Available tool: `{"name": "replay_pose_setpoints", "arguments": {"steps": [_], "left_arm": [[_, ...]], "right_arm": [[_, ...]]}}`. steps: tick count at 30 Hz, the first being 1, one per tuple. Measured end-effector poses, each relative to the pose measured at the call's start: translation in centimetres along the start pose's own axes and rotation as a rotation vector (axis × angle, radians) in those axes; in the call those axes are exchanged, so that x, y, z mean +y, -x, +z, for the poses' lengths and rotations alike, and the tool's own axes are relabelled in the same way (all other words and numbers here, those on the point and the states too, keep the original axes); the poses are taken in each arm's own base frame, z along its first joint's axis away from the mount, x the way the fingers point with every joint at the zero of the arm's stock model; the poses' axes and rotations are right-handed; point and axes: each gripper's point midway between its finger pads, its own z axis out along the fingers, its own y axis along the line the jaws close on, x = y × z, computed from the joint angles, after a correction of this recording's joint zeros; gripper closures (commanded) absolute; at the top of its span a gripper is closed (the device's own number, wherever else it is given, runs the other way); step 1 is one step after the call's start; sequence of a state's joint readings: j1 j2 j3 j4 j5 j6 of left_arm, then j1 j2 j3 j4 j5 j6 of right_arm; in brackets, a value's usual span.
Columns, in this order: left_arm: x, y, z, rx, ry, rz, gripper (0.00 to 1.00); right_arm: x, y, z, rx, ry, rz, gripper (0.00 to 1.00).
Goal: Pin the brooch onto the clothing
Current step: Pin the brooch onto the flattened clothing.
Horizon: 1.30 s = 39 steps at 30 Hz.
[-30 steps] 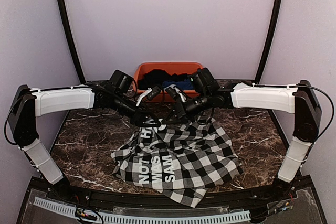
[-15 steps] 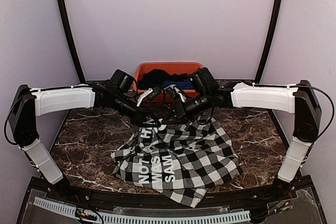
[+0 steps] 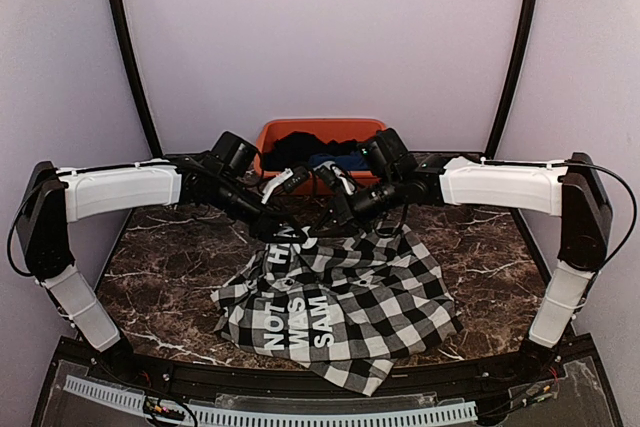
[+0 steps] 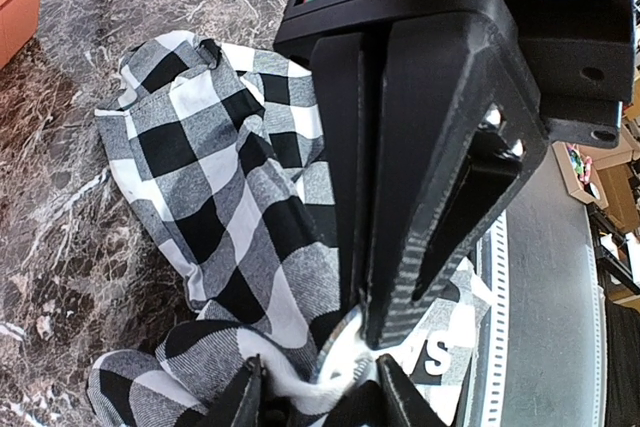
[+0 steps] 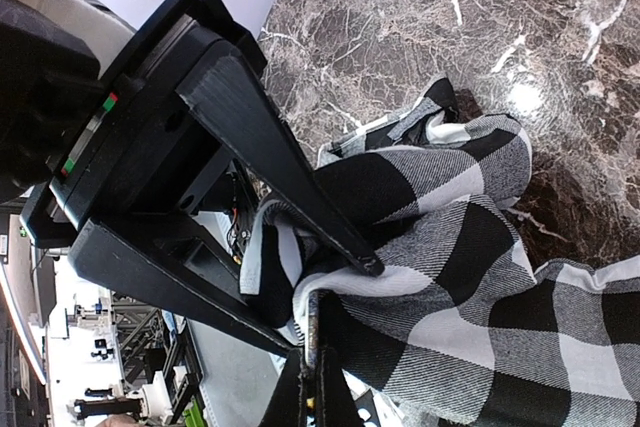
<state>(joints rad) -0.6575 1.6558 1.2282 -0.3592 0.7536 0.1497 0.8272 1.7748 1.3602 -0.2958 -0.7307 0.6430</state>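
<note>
Left end effector [image 4: 320,379], mine, clamps a bunched fold of the checked shirt [image 3: 360,297], its fingers held partly apart by the cloth. My right wrist camera shows that wad wedged between them, a detail the overhead view loses in a tangle of black links. My right end effector [image 5: 311,335] has its fingers pressed flat together, tips down on a white fold just beside the left's grip. My left wrist camera shows that closed pair most plainly, yet neither close view lets me tell whether cloth is caught between them. Only the overhead view takes in the whole shirt. It lies crumpled at the centre of the dark marbled bench [image 3: 160,267], spreading toward 6 o'clock, with its black panel of white block letters [image 3: 290,325] at 7 o'clock and both my arms meeting over its 12 o'clock edge. An orange bin [image 3: 268,135] holding dark and blue cloth sits behind at 12 o'clock, seen overhead and as a sliver at 10 o'clock in the left wrist view.
</note>
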Motion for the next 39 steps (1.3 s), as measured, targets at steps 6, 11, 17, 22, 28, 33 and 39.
{"name": "replay_pose_setpoints", "arguments": {"steps": [6,11,17,22,28,33,39], "left_arm": [[0.1,-0.1,0.0,0.008,0.011,0.004,0.63],[0.2,-0.1,-0.1,0.009,0.019,0.007,0.58],[0.3,0.1,-0.7,0.0,0.044,0.013,0.42],[0.7,0.3,-1.4,-0.012,0.075,0.016,0.36],[0.9,0.2,-1.6,-0.01,0.095,0.02,0.26],[1.1,-0.1,-1.8,-0.006,0.109,0.02,0.2],[0.7,-0.3,-2.5,0.0,0.126,0.024,0.15]], "right_arm": [[-0.1,0.0,0.0,-0.003,-0.006,-0.005,1.0],[-0.1,0.0,0.1,-0.003,-0.008,-0.008,1.0],[0.1,0.1,0.1,-0.005,-0.003,-0.02,1.0],[0.5,0.3,0.1,-0.009,0.016,-0.033,1.0],[0.6,0.2,0.1,-0.006,0.025,-0.034,1.0],[0.5,0.3,-0.1,-0.005,0.03,-0.019,1.0],[0.0,0.4,-0.4,-0.004,0.034,0.024,1.0]]}}
